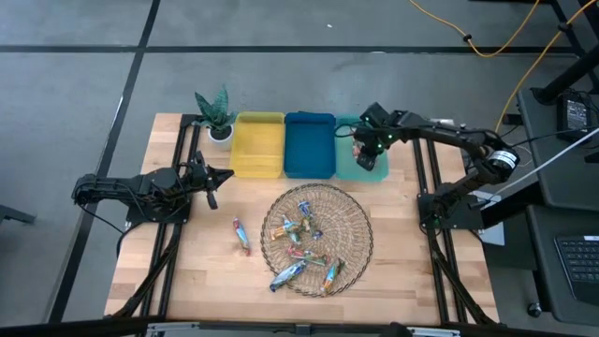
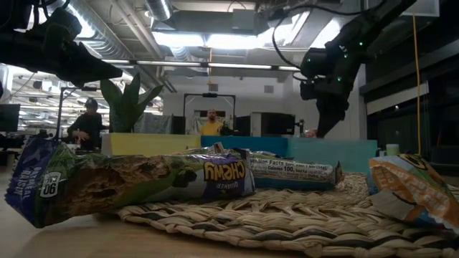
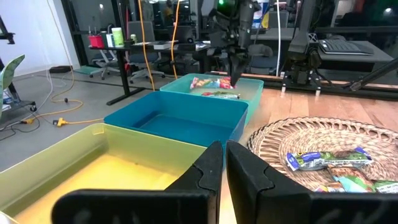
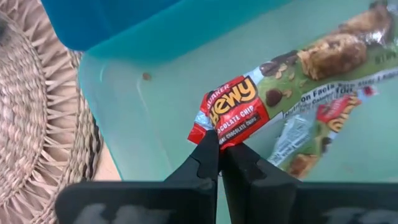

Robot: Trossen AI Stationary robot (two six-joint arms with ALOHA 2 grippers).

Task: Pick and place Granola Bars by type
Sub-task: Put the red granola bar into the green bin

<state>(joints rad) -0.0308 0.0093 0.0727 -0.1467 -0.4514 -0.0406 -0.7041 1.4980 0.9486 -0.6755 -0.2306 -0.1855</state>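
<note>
Seemingly bar in right end effector

Basket bars too small to sort (high view), bar cut off

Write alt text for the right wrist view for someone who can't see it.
The right tool, shut on the end of a red granola bar, holds it over the teal bin. A green-wrapped bar lies in the bin; the woven basket sits beside it.
</note>
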